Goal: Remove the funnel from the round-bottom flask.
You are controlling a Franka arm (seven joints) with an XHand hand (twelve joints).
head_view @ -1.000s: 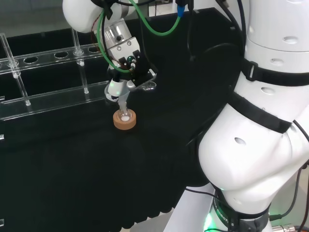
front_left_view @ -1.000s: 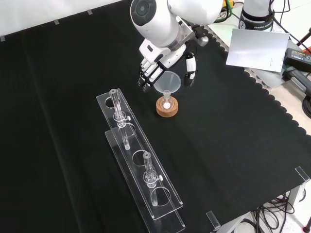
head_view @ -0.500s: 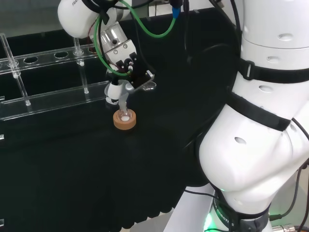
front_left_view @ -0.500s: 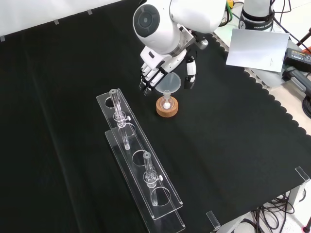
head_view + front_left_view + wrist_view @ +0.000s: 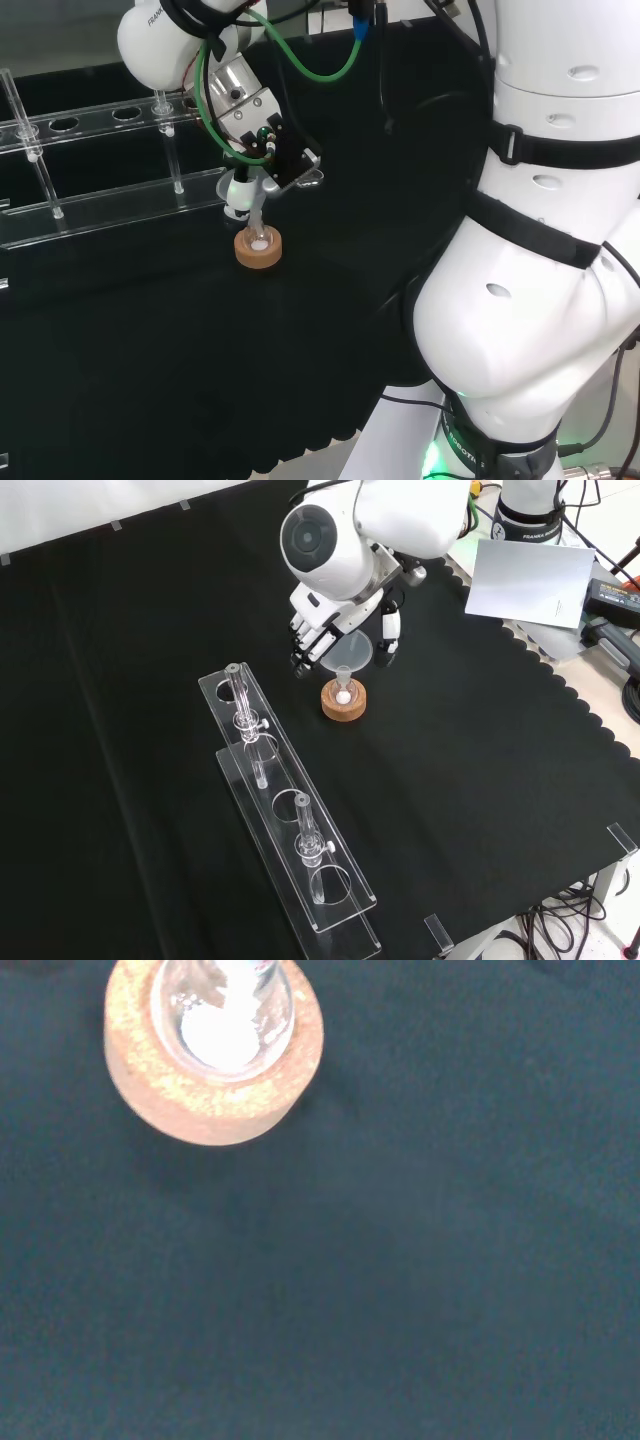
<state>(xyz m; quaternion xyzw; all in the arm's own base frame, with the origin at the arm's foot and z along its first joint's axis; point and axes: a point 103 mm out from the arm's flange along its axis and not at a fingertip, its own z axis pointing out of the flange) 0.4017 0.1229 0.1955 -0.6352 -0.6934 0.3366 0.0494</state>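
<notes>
Nearest in the front view, on the black cloth (image 5: 480,780): a clear rack of two levels, with glass tubes (image 5: 306,832) standing in it. Beyond it, near the cloth's middle: a cork ring (image 5: 344,701) serving as stand, carrying a small round-bottom flask (image 5: 343,692) with white matter showing in its belly; the wrist view shows that white patch inside the cork ring (image 5: 213,1050). Seated in the flask's neck: a clear funnel (image 5: 347,652), upright, its wide mouth uppermost. Around the funnel's mouth: the hand (image 5: 330,620), come in from the top of the front view, fingers (image 5: 308,648) to the funnel's left, thumb (image 5: 388,632) to its right, still spread wide about the rim; whether they touch it I cannot tell. In the head view the hand (image 5: 262,150) hangs directly over the cork ring (image 5: 259,248).
</notes>
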